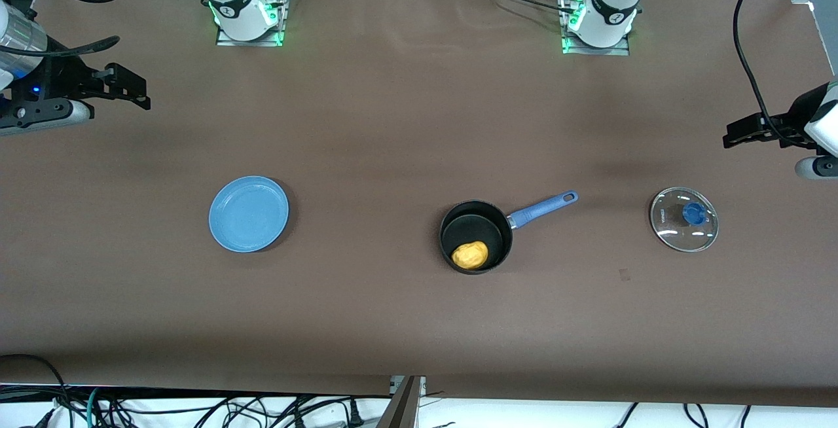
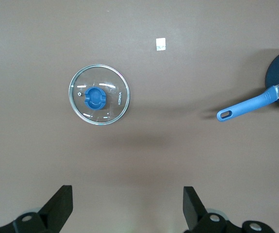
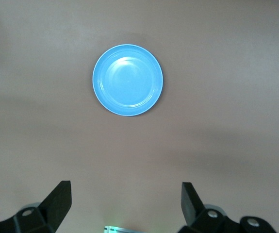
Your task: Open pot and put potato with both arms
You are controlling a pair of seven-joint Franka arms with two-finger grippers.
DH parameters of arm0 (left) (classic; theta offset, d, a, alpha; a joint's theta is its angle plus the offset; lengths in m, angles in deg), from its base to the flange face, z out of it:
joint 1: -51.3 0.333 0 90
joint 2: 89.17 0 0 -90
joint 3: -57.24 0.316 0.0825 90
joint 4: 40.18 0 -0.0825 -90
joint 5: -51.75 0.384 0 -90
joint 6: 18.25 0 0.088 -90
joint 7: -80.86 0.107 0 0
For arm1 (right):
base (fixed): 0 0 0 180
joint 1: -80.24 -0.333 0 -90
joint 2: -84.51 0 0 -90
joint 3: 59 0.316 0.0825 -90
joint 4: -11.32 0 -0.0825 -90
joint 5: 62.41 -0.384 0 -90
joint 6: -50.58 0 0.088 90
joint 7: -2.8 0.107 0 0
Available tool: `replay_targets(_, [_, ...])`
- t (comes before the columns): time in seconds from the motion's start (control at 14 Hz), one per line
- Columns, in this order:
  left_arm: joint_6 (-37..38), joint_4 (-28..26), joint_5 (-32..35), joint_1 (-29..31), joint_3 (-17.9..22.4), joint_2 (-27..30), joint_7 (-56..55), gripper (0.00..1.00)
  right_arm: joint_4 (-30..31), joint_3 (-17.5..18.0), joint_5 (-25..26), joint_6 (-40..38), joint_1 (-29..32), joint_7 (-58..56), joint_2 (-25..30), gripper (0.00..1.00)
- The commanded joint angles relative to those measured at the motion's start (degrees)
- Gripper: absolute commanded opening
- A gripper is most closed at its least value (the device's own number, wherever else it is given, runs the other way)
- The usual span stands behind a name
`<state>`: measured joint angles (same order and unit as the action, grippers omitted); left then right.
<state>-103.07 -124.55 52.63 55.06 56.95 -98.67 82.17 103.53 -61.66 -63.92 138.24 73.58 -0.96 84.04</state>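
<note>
Potato (image 1: 470, 254) in pot (image 1: 476, 237), lid (image 1: 684, 219) off; both grippers (image 2: 126, 208) (image 3: 126, 206) apart, empty, part cropped.

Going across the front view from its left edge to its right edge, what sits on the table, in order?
Blue plate → potato, lying inside the pot → the pot's blue handle → glass lid, flat on the table. Both grippers, right and left, wait open at the edges.

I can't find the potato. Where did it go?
In the front view, the potato sits inside the open pot, between the blue plate and the glass lid.
</note>
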Motion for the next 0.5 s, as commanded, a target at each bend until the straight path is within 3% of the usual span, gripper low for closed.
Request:
replay_targets(0.0, [1.15, 3.15, 0.78, -0.25, -0.33, -1.4, -0.26, 1.0, -1.86, 0.37, 0.29, -1.61, 0.86, 1.91, -1.46, 1.0])
replay_targets(0.43, [1.23, 3.42, 0.7, -0.25, -0.41, -1.4, -0.26, 1.0, -3.35, 0.63, 3.53, -0.91, 0.51, 2.35, -1.55, 1.0])
